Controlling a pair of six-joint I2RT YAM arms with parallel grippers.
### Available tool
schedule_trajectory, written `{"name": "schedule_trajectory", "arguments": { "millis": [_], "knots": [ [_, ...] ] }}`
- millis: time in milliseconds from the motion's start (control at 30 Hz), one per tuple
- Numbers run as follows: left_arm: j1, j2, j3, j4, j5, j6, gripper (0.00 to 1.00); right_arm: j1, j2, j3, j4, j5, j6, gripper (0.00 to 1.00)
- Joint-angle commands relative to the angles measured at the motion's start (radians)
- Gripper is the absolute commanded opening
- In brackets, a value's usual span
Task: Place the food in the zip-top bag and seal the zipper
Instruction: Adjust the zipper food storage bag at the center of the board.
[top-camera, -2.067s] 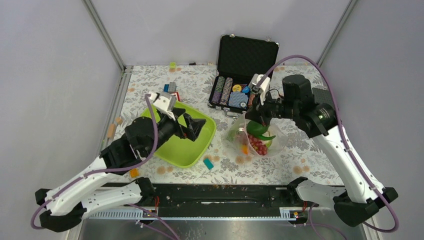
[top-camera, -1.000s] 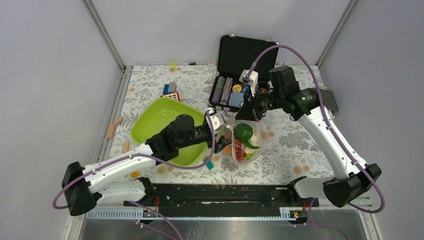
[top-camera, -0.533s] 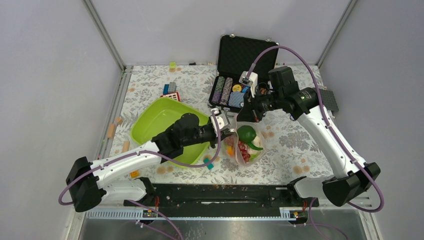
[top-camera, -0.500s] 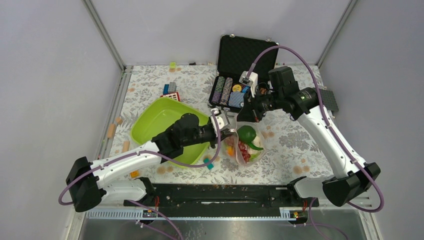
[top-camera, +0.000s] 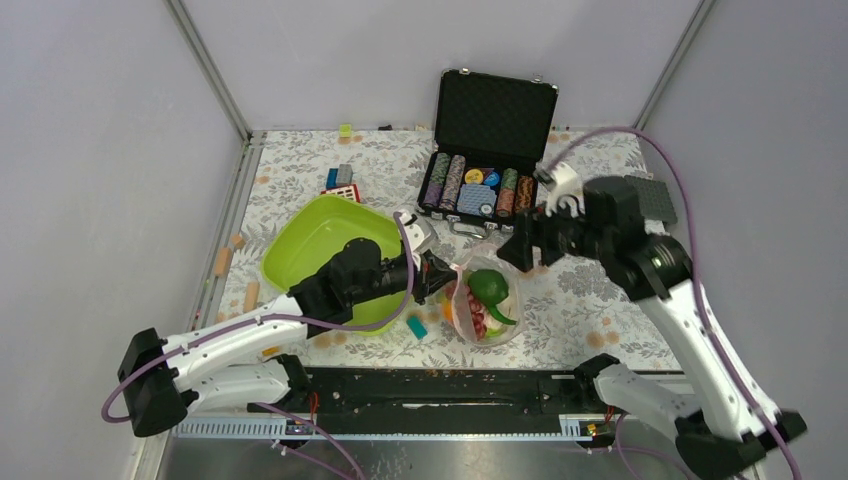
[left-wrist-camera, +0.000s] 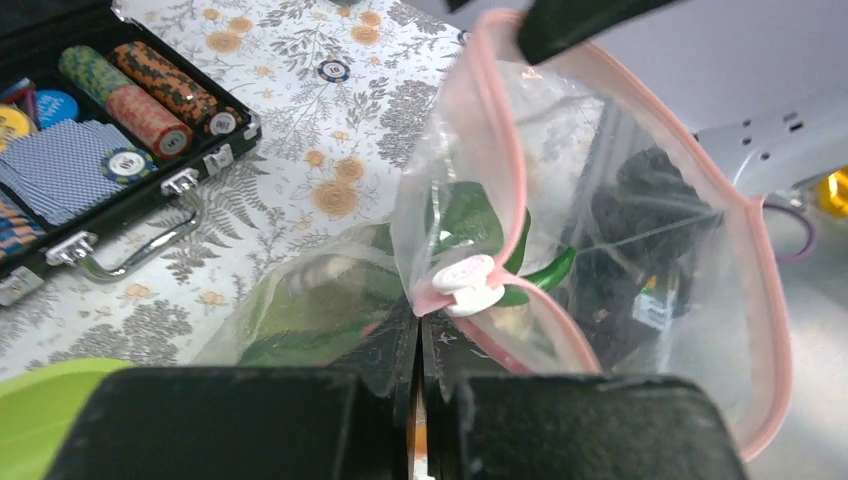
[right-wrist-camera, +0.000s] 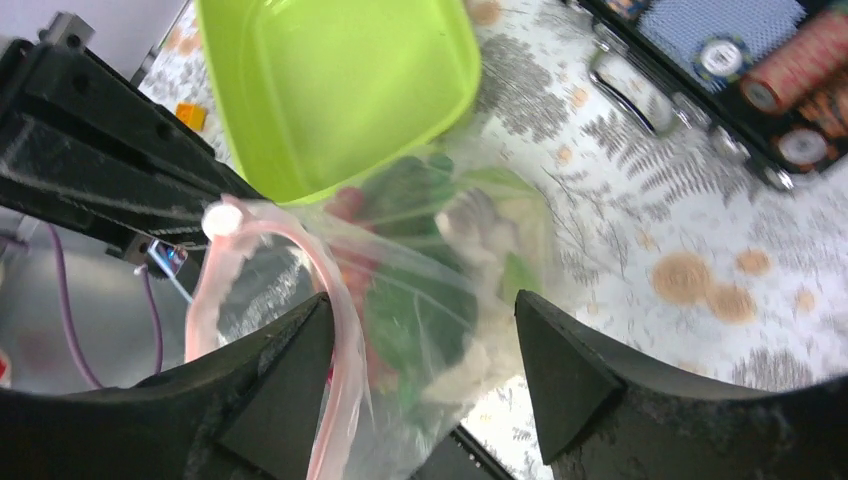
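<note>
The bag (top-camera: 510, 325) lies on the table (top-camera: 600, 290) just right of the tray (top-camera: 300, 245). The food (top-camera: 492, 300) is inside it, and a green fruit (top-camera: 489, 284) and red grapes (top-camera: 477, 322) show through the film. The left gripper (top-camera: 437, 275) is clamped on the bag's left mouth edge, pinching film right beneath the white slider (left-wrist-camera: 467, 283). The pink zipper (left-wrist-camera: 776, 290) loops wide, so the mouth gapes. The right gripper (top-camera: 513, 252) is spread wide by the bag's far right corner and grips nothing. In its wrist view the zipper runs past 1 finger; whether they touch is unclear.

A floral cloth covers the table, with grey walls around it. A black case (top-camera: 495, 110) holding chips (top-camera: 445, 185) stands open at the back.

The left arm stretches low across the tray's near rim. The right arm rises from the near right, elbow bent, with its forearm pointing left toward the bag.
</note>
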Motion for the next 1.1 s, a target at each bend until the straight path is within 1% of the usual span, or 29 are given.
{"name": "schedule_trajectory", "arguments": {
  "millis": [0, 67, 167, 233, 267, 333, 400, 467, 533, 600, 633, 667, 733, 767, 800, 867, 933, 967, 1000, 1067],
  "knots": [
    [-0.033, -0.041, 0.006, 0.13, -0.084, -0.142, 0.0, -0.003, -0.192, -0.129, 0.0, 0.212, 0.181, 0.73],
    [-0.045, -0.035, 0.019, 0.113, -0.095, -0.15, 0.0, -0.001, -0.247, -0.168, -0.033, 0.209, 0.186, 0.74],
    [-0.07, -0.013, 0.069, 0.063, -0.131, -0.159, 0.0, 0.017, -0.269, -0.169, -0.088, 0.181, 0.177, 0.78],
    [-0.092, 0.001, 0.106, 0.012, -0.211, -0.169, 0.0, 0.048, -0.27, -0.162, -0.107, 0.176, 0.17, 0.79],
    [-0.098, 0.011, 0.128, -0.017, -0.275, -0.185, 0.0, 0.07, -0.268, -0.158, -0.119, 0.189, 0.17, 0.8],
    [-0.101, 0.03, 0.163, -0.07, -0.353, -0.215, 0.0, 0.141, -0.253, -0.146, -0.145, 0.251, 0.17, 0.8],
    [-0.1, 0.044, 0.185, -0.097, -0.393, -0.234, 0.0, 0.212, -0.223, -0.127, -0.186, 0.323, 0.171, 0.8],
    [-0.1, 0.05, 0.201, -0.122, -0.422, -0.247, 0.0, 0.256, -0.2, -0.119, -0.233, 0.383, 0.189, 0.79],
    [-0.099, 0.048, 0.206, -0.138, -0.458, -0.253, 0.0, 0.269, -0.204, -0.129, -0.264, 0.472, 0.221, 0.76],
    [-0.099, 0.041, 0.202, -0.148, -0.509, -0.246, 0.0, 0.271, -0.231, -0.144, -0.285, 0.55, 0.246, 0.72],
    [-0.099, 0.039, 0.199, -0.15, -0.53, -0.239, 0.0, 0.271, -0.247, -0.153, -0.288, 0.587, 0.25, 0.68],
    [-0.097, 0.036, 0.198, -0.15, -0.542, -0.236, 0.0, 0.27, -0.26, -0.159, -0.29, 0.629, 0.254, 0.59],
    [-0.09, 0.031, 0.199, -0.18, -0.54, -0.226, 0.0, 0.27, -0.267, -0.154, -0.295, 0.711, 0.274, 0.35],
    [-0.086, 0.027, 0.197, -0.188, -0.54, -0.226, 0.0, 0.269, -0.262, -0.15, -0.294, 0.743, 0.275, 0.28],
    [-0.08, 0.023, 0.193, -0.196, -0.541, -0.228, 0.0, 0.269, -0.25, -0.145, -0.292, 0.781, 0.276, 0.25],
    [-0.073, 0.002, 0.177, -0.199, -0.522, -0.226, 0.0, 0.261, -0.213, -0.125, -0.293, 0.862, 0.265, 0.23],
    [-0.067, -0.032, 0.139, -0.176, -0.448, -0.201, 0.0, 0.22, -0.17, -0.093, -0.293, 0.931, 0.25, 0.2],
    [-0.065, -0.052, 0.111, -0.166, -0.393, -0.186, 0.0, 0.178, -0.153, -0.075, -0.29, 0.942, 0.238, 0.2],
    [-0.065, -0.081, 0.088, -0.158, -0.342, -0.177, 0.0, 0.125, -0.142, -0.059, -0.273, 0.935, 0.223, 0.19],
    [-0.065, -0.13, 0.026, -0.098, -0.202, -0.138, 0.0, 0.019, -0.13, -0.053, -0.2, 0.847, 0.174, 0.15]
  ]
}}
